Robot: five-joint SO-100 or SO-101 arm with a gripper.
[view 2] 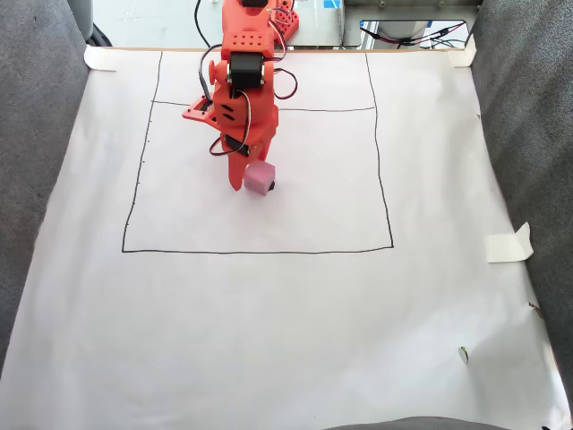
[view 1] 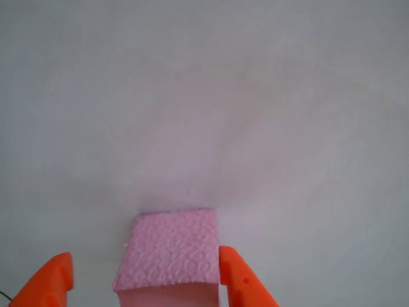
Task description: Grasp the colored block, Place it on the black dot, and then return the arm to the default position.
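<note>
The light-pink dimpled block (view 1: 171, 252) rests on the white paper between my orange fingers. My gripper (view 1: 144, 254) is open. The right finger (view 1: 239, 278) sits against the block's right side, and the left finger (view 1: 48, 280) stands apart from it with a gap. In the fixed view the orange arm (view 2: 242, 81) reaches down to the block (view 2: 260, 178), with the gripper (view 2: 247, 173) straddling it. A sliver of the black dot (view 2: 271, 185) peeks out at the block's lower right edge; the rest of it is hidden under the block.
A hand-drawn black rectangle (view 2: 260, 250) marks the white paper (view 2: 269, 340). Grey fabric (view 2: 36, 179) borders both sides. Tape pieces (view 2: 508, 244) hold the sheet. A small dark speck (view 2: 463, 353) lies at lower right. Cables and electronics (view 2: 403, 31) sit behind the arm's base.
</note>
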